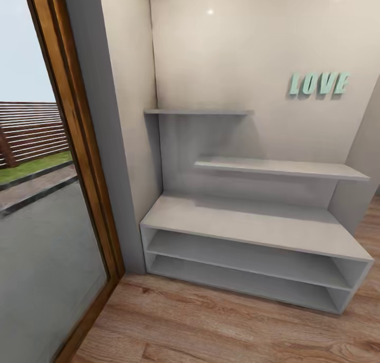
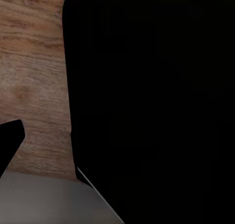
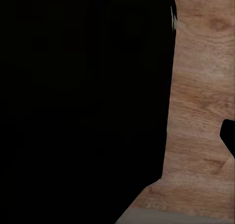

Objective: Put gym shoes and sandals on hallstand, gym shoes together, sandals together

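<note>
The hallstand (image 1: pixel 253 223) stands against the corridor wall straight ahead. It is pale grey, with a flat top, two long open shelf levels and two staggered floating shelves above, all bare. Brown wood-plank corridor floor (image 1: pixel 211 326) lies in front of it. The gym shoes and the sandals are out of view. In the left wrist view, a small dark fingertip (image 2: pixel 10 138) pokes in over the floor (image 2: pixel 34 77) beside a large black mass. The right wrist view has a similar dark tip (image 3: pixel 229 136) over the planks (image 3: pixel 200 97). Whether the fingers stand open or shut cannot be made out.
A glass door in a wooden frame (image 1: pixel 79 141) runs down the left side, close to the hallstand's left end. Mint LOVE letters (image 1: pixel 318 83) hang on the back wall. A side wall (image 1: pixel 364 162) borders the hallstand's right end.
</note>
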